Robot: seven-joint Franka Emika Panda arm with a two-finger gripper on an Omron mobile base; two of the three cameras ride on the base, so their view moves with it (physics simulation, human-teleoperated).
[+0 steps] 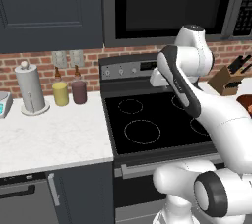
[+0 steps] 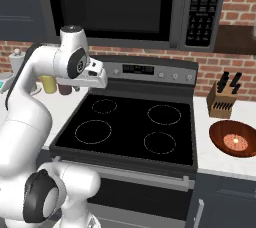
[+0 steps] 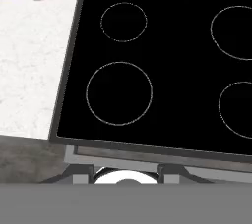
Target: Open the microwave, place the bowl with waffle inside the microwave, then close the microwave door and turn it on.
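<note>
Left base view: The microwave (image 1: 172,7) is mounted above the stove (image 1: 152,120), and its door (image 1: 170,2) is seen shut, the black glass flush with the frame. The hand (image 1: 158,77) is held high over the front edge of the stove, directed downward. The door is located above the hand, and an upward move is judged necessary before the door can be reached. The fingertips are hidden by the wrist here.

Right base view: The same hand (image 2: 95,78) is seen over the front left corner of the stove (image 2: 130,127). The button panel (image 2: 202,7) is located at the right end of the microwave (image 2: 135,7), well apart from the hand. The bowl (image 2: 234,138) rests on the counter just right of the stove, in front of the knife block (image 2: 222,99), with the waffle (image 2: 235,142) lying inside it. The bowl is located on the far side of the stove from the hand. The long axis of the door (image 2: 110,4) runs horizontally, above the stove's full width.

Hand view: The stove (image 3: 162,70) top is looked down upon, which confirms that the hand faces away from the microwave. Nothing is seen between the finger tips. The jaws stand open, as the tips are seen well apart.
</note>
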